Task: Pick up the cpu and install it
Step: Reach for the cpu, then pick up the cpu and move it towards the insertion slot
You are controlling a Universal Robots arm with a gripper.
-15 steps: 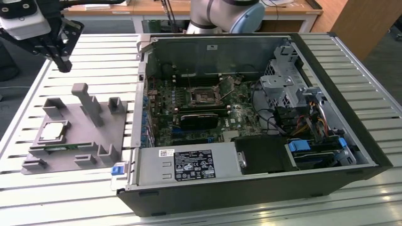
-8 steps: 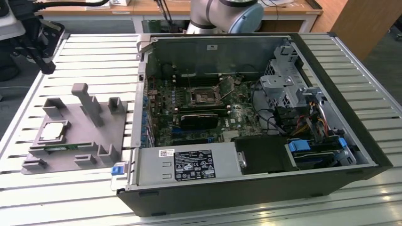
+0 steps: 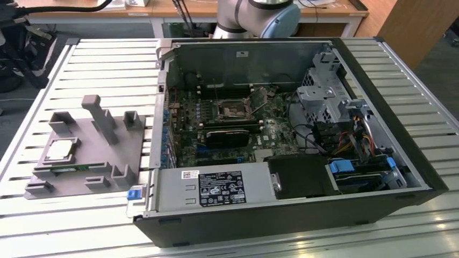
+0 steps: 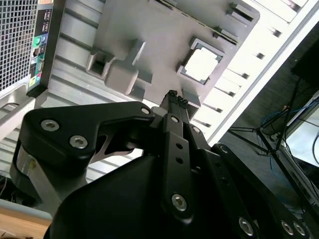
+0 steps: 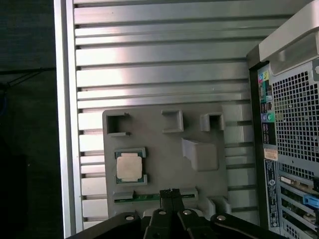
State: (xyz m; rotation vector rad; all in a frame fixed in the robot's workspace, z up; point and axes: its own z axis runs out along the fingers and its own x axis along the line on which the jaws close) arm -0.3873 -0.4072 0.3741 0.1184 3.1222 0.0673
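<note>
Now, cpu [image 3: 59, 149]: lies flat with its silvery top up, seated in a square recess of the tray. In both wrist views it sits apart from the gripper.
Tray [image 3: 90, 156]: grey moulded holder with several pockets and upright posts. It rests on the table, just beside the case at the exterior view's left.
Stick [image 3: 70, 168]: long green memory stick set on edge in a slot of the tray, just beside the cpu on the side nearer the exterior camera.
Gripper [image 5: 169, 192]: black, hanging in the air above the tray and touching nothing. In the first wrist view its tips line up with the stick's slot, near the cpu but not over it. The second wrist view also shows the gripper [image 4: 174, 98] short of the cpu.
Jaws: pressed together, with nothing between them.
Case [image 3: 287, 220]: black computer case lying on its side with the open side up, so the board inside faces upward.
Socket [image 3: 233, 110]: dark square frame near the middle of the board, well apart from the cpu, with a metal plate tilted up just beside it.
Supply [image 3: 215, 188]: silver box with a label, in the corner of the case nearest the tray.
Rear panel [image 5: 289, 124]: perforated metal with coloured ports, seen in the first wrist view beside the tray.
Arm [image 3: 258, 16]: pale base with a blue cap, beyond the far wall of the case.
Table [image 3: 107, 70]: slatted metal top carrying the tray and the case.
</note>
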